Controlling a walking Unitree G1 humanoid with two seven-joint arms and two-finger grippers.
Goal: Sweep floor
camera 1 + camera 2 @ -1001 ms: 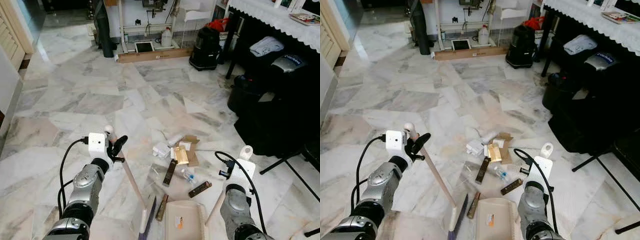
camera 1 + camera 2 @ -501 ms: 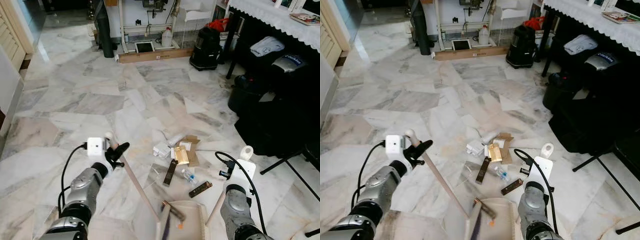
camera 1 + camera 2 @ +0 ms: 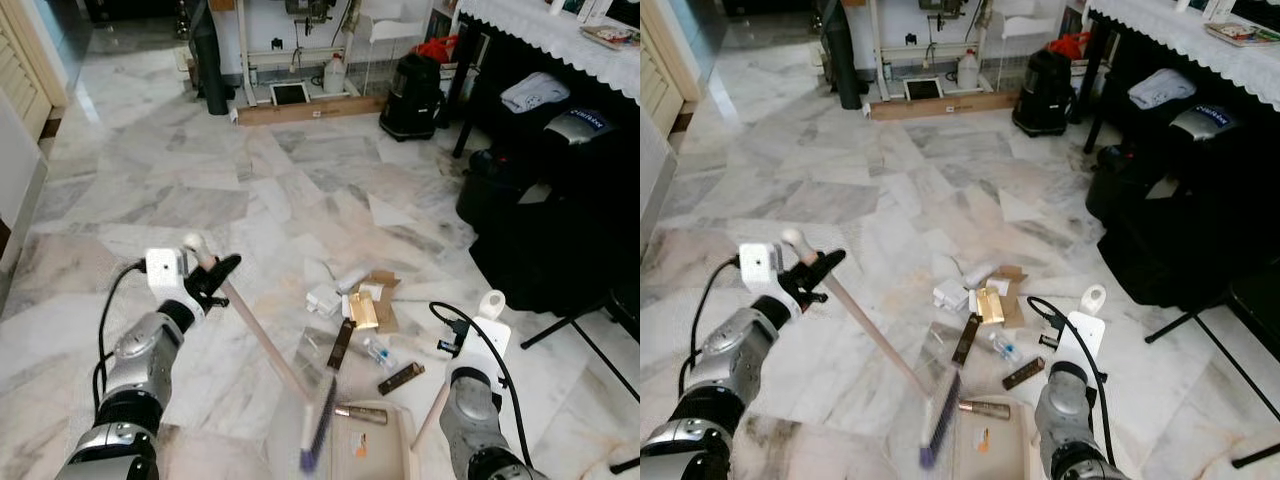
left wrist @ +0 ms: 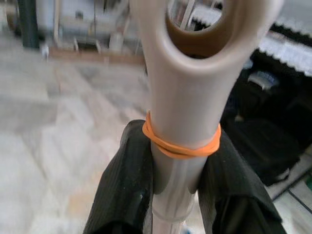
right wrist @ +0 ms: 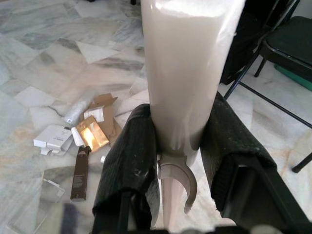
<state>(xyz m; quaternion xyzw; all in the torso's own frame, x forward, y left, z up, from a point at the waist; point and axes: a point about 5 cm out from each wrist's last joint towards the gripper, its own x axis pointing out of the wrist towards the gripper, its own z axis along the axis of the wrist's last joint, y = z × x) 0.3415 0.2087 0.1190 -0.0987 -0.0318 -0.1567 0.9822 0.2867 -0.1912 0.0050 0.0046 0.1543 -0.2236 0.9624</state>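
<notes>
My left gripper (image 3: 212,278) is shut on the upper end of a beige broom handle (image 3: 262,340), which an orange rubber band circles in the left wrist view (image 4: 180,146). The handle slants down to the blurred purple brush (image 3: 318,432) at the left edge of the beige dustpan (image 3: 375,452). A gold tube (image 3: 360,413) lies across the pan's mouth. My right gripper (image 5: 178,161) is shut on the dustpan's handle (image 3: 430,412), low beside my right arm (image 3: 470,405). Litter lies just beyond: white boxes (image 3: 322,298), a gold box (image 3: 362,310), a dark stick (image 3: 340,343), a dark bar (image 3: 400,378).
Marble floor stretches ahead and to the left. A black vacuum (image 3: 410,95) and a wooden plank (image 3: 300,110) stand at the back. Black bags and a chair (image 3: 540,200) crowd the right under a cloth-covered table (image 3: 560,35). A folding door (image 3: 20,75) is at the far left.
The brush swung right, then lifted, pushing the gold tube from the floor left of the dustpan onto its mouth. My left gripper moved left and away. The right arm stayed put.
</notes>
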